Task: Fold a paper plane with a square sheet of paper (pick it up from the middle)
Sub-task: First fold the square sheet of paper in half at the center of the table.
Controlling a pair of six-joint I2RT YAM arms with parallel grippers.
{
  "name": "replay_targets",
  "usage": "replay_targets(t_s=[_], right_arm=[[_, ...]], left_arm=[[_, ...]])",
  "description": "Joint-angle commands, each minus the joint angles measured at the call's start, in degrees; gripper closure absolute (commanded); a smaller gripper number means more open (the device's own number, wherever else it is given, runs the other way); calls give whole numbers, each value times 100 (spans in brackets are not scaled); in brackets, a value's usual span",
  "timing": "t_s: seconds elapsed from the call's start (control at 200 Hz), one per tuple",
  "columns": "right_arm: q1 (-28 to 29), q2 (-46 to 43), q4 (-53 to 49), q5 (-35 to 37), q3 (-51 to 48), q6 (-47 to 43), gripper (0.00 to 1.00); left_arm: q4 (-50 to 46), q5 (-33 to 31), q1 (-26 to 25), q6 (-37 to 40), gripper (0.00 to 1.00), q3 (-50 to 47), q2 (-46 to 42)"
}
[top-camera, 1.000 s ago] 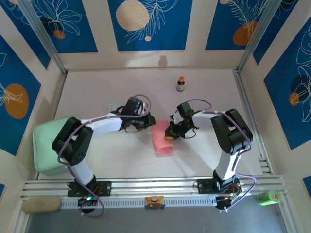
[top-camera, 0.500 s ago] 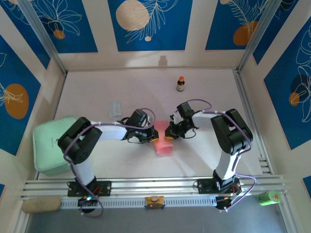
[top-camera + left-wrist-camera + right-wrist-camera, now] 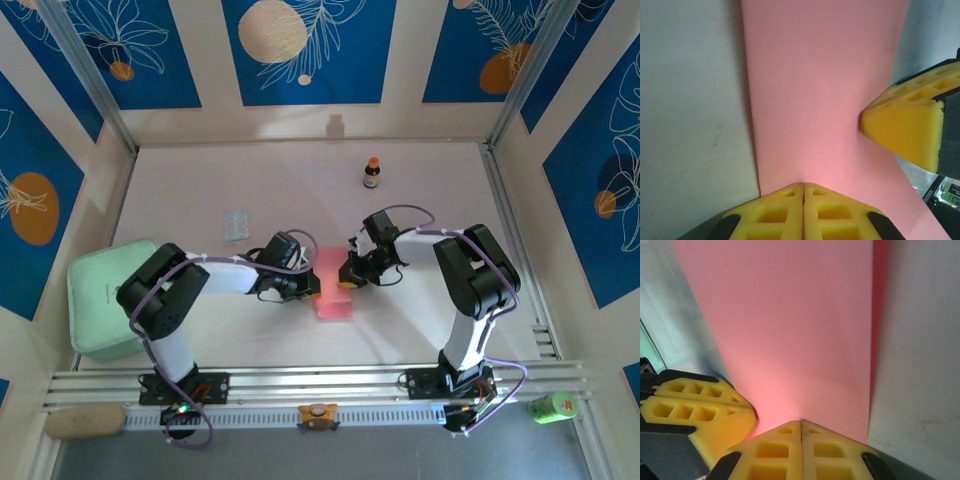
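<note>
The salmon-pink sheet of paper (image 3: pixel 333 296) lies on the white table between the two arms, folded into a narrow strip. A darker under-layer (image 3: pixel 880 310) peeks out along one long edge. My left gripper (image 3: pixel 314 288) is shut, and its joined yellow tips (image 3: pixel 803 184) rest on the sheet (image 3: pixel 825 95) close to its left edge. My right gripper (image 3: pixel 347 279) is shut too, its tips (image 3: pixel 801 421) pressed on the pink surface (image 3: pixel 790 320) from the other side. Each wrist view shows the other gripper's yellow fingers (image 3: pixel 905 131) (image 3: pixel 695 412) close by on the paper.
A small brown bottle with an orange cap (image 3: pixel 371 173) stands at the back. A pale bluish packet (image 3: pixel 236 224) lies left of centre. A mint-green container (image 3: pixel 97 300) sits by the left arm. A green can (image 3: pixel 553 405) and a beige roll (image 3: pixel 85 422) lie beyond the front rail.
My left gripper has swung from behind and left of the paper down onto its left edge. The right gripper and the paper have barely moved.
</note>
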Motion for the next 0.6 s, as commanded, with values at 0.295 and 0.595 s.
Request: replay_targets(t_s=[0.295,0.595], right_arm=[[29,61,-422,409,-188,33,100],[30,59,-448,404,-185,23,100]], left_arm=[[894,436,-133,-808,89,-126,-277],[1361,512,-154,-794,90,-820,104]])
